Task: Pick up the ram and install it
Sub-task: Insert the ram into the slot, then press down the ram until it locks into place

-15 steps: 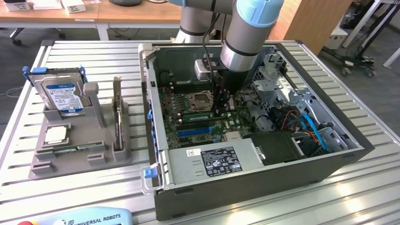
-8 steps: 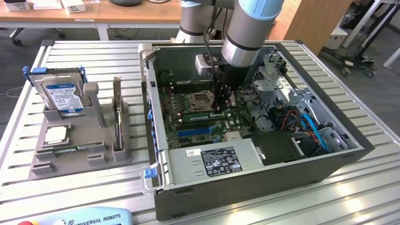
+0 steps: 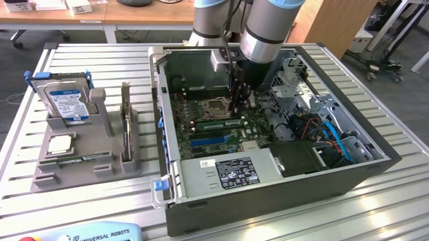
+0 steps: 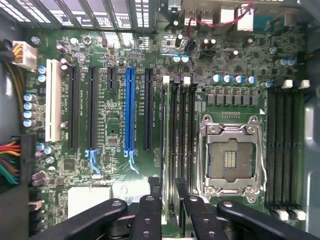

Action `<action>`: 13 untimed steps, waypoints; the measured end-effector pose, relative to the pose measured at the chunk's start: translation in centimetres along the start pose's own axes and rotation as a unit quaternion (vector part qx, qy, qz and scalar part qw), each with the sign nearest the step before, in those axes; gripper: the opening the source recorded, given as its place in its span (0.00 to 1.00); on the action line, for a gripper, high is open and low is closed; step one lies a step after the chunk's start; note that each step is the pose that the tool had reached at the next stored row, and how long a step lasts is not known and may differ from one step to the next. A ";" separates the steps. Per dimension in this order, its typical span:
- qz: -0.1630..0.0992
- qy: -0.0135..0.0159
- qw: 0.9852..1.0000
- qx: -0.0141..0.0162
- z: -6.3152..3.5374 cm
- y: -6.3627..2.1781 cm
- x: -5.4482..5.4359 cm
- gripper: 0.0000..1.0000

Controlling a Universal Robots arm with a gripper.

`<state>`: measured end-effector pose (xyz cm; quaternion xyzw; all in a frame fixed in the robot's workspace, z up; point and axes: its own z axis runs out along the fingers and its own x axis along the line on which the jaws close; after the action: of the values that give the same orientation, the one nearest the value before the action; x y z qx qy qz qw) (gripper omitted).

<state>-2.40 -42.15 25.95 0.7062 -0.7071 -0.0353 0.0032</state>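
Exterior view: reaching down into the open computer case with the gripper, hovering over the ram, apparently standing in its slot just in front of the processor socket. On the left, the hard drive sits upright in the grey holder.

Wrist view: keeping the gripper spread, straddling the ram edge-on, seemingly to line up with the slot beside the processor socket.

We see even, soft overhead room light on the ribbed grey metal table, casting faint shadows; the open grey computer case is dimmer inside, and the green motherboard looks slightly blurred, with mild glare
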 end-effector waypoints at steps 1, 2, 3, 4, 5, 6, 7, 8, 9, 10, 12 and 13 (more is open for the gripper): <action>0.000 0.000 1.000 0.000 -0.21 0.01 0.0 0.25; 0.000 0.000 1.000 0.000 -0.40 0.02 0.0 0.25; 0.000 0.000 1.000 0.000 -0.56 0.03 0.0 0.25; 0.000 0.000 1.000 0.000 -0.62 0.03 0.0 0.25; 0.000 0.000 1.000 0.000 -0.61 0.03 0.0 0.25; 0.000 0.000 1.000 0.000 -0.61 0.03 0.0 0.25; 0.000 0.000 1.000 0.000 -0.62 0.04 0.0 0.25; 0.000 0.000 1.000 0.000 -0.62 0.03 0.0 0.25; 0.000 0.000 1.000 0.000 -0.62 0.03 0.0 0.25; 0.000 0.000 1.000 0.000 -0.62 0.03 0.0 0.25; 0.000 0.000 1.000 0.000 -0.62 0.04 0.0 0.25; 0.000 0.000 1.000 0.000 -0.62 0.03 0.0 0.25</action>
<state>-2.40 -42.15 26.57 0.7062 -0.7071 -0.0353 0.0032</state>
